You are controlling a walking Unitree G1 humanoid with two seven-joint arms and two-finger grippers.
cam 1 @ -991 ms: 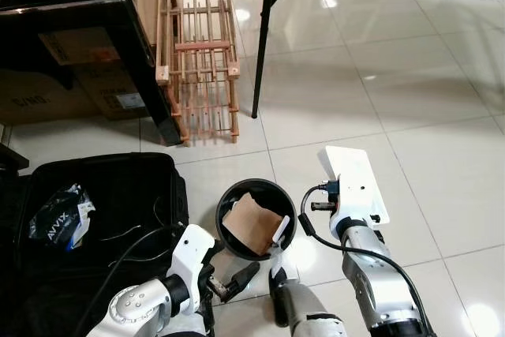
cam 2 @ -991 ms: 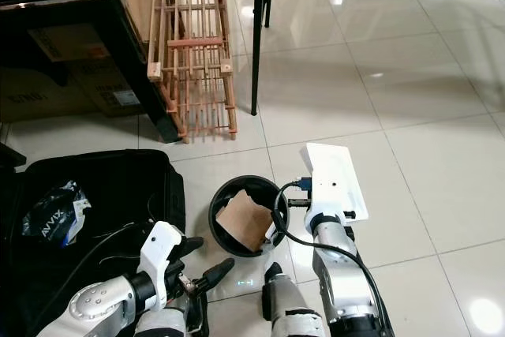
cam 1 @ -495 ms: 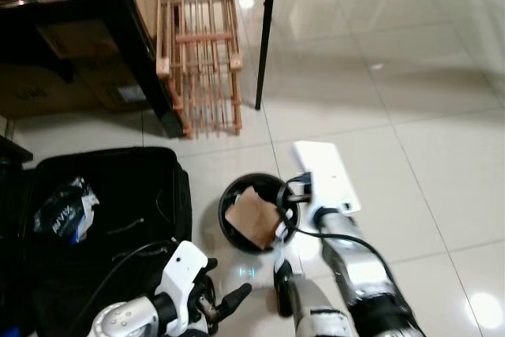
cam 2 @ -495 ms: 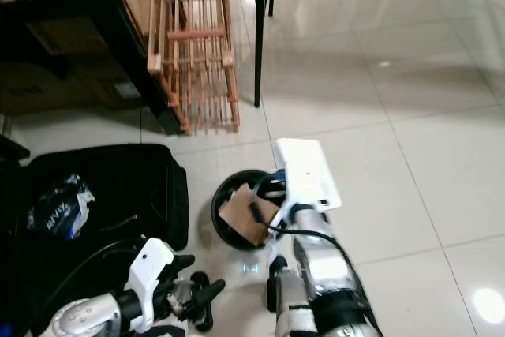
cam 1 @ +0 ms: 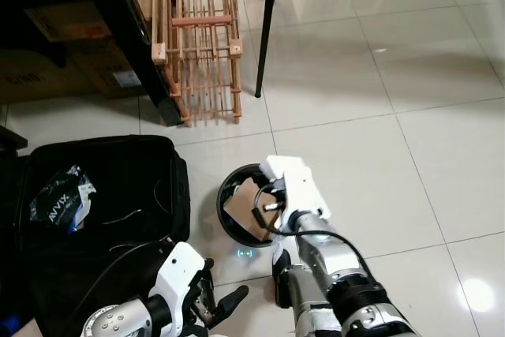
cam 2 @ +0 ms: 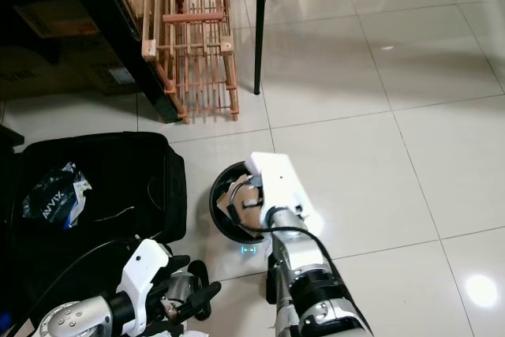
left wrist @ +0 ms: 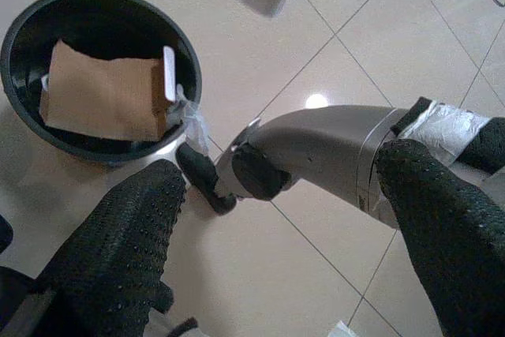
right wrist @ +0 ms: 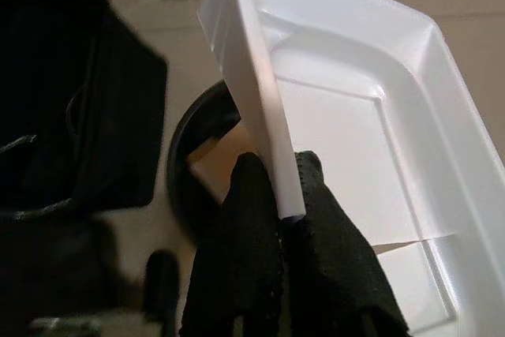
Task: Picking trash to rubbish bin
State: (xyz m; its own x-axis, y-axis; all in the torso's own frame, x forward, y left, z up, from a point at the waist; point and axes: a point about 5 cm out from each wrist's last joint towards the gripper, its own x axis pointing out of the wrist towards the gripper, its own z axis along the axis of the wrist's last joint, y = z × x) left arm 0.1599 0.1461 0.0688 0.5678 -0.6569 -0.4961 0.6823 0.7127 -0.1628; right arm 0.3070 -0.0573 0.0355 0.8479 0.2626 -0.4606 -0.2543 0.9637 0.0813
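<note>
On the floor to my far left lies an open black suitcase (cam 1: pixel 95 195) with a crumpled blue and white wrapper (cam 1: pixel 59 204) inside. Low beside it, my left gripper (cam 1: pixel 225 305) hangs idle just above the tiles, its two black fingers (left wrist: pixel 118 242) spread apart and grasping nothing. Moving right, a round black rubbish bin (cam 1: pixel 227 226) stands on the pale tiled floor (cam 1: pixel 394 163), already holding a piece of brown cardboard (left wrist: pixel 102 96). Directly over the bin's right side, my right gripper (right wrist: pixel 276 211) has its fingers clenched on the rim of a white foam tray (cam 1: pixel 293 183), which is held tilted above the bin's opening. Behind, a wooden rack (cam 1: pixel 197 45) leans near a dark tabletop's leg (cam 1: pixel 264 37).

I judge this to be the drop step: next I should release the tray so it falls inside the bin.
</note>
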